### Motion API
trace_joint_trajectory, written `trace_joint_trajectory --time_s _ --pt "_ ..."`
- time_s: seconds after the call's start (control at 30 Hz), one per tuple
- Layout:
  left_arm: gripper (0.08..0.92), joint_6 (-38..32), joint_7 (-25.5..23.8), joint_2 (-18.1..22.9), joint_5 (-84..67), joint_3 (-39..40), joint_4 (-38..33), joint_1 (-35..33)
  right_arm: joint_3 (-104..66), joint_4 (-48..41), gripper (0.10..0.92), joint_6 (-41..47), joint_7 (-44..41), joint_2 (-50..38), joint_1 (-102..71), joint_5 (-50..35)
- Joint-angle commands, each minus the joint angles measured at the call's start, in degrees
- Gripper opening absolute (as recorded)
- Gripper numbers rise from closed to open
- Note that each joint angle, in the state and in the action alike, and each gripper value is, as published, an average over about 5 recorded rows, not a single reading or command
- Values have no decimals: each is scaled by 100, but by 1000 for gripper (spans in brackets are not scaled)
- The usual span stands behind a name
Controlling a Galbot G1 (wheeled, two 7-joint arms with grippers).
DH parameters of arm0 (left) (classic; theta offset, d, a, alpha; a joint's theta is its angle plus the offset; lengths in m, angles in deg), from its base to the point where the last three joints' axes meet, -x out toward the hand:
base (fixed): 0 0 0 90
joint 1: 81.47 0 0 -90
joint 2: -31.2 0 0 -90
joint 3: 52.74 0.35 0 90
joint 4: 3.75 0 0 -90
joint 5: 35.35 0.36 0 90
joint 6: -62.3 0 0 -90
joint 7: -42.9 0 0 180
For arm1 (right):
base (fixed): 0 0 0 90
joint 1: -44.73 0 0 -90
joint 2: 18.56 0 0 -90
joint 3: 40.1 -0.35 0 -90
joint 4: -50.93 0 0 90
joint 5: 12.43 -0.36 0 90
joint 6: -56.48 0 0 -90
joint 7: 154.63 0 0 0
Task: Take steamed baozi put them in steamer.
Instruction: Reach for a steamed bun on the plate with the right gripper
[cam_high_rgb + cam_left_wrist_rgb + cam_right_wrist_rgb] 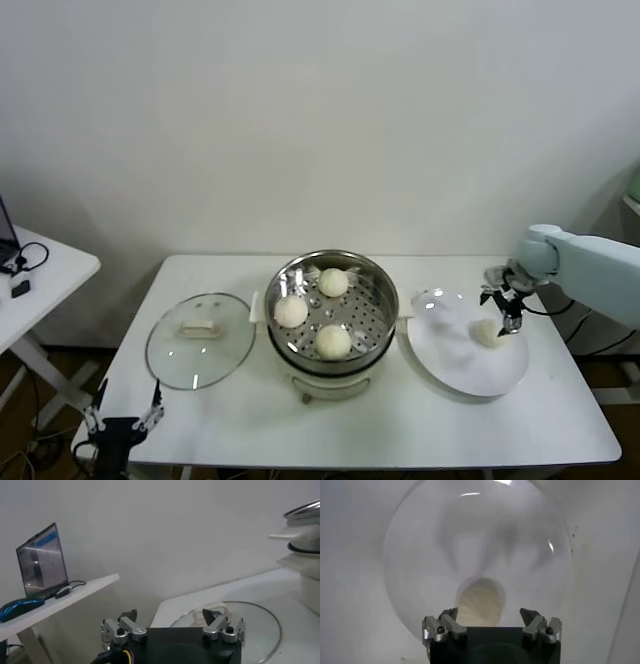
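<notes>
A: Last baozi (486, 333) is sitting on the white plate (450, 365), near the table's right edge; three are already lying in the steamer (377, 290) mid-table.

B: Right tool (506, 308)?

A: Hovering directly over it, jaws spread apart, nothing held, probably lining up a grasp.

B: Left tool (122, 420)?

A: Idling off the front-left corner, jaws apart, beside the glass lid (200, 339).

A round glass lid (198, 339) with a cream handle lies flat on the white counter (380, 430), toward its left end. A flat white plate (455, 360) sits toward the right end. Off to the left, a separate white side table (45, 275) carries an open laptop (42, 562), a blue mouse (20, 607) and a dark cable (30, 258).
</notes>
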Motion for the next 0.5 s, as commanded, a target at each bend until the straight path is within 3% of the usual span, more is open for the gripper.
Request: trace_joint_trajectory --time_s 0.03,0.37,0.5 --pt "823 -1 -1 280 18 -5 11 0 -695 -531 823 60 28 84 -838 299" --pt "823 1 -7 280 22 -10 11 13 -1015 -776 823 -17 26 176 -1056 464" --pt "823 6 -8 280 21 -7 7 15 -1022 -730 784 -16 -36 147 -1014 457"
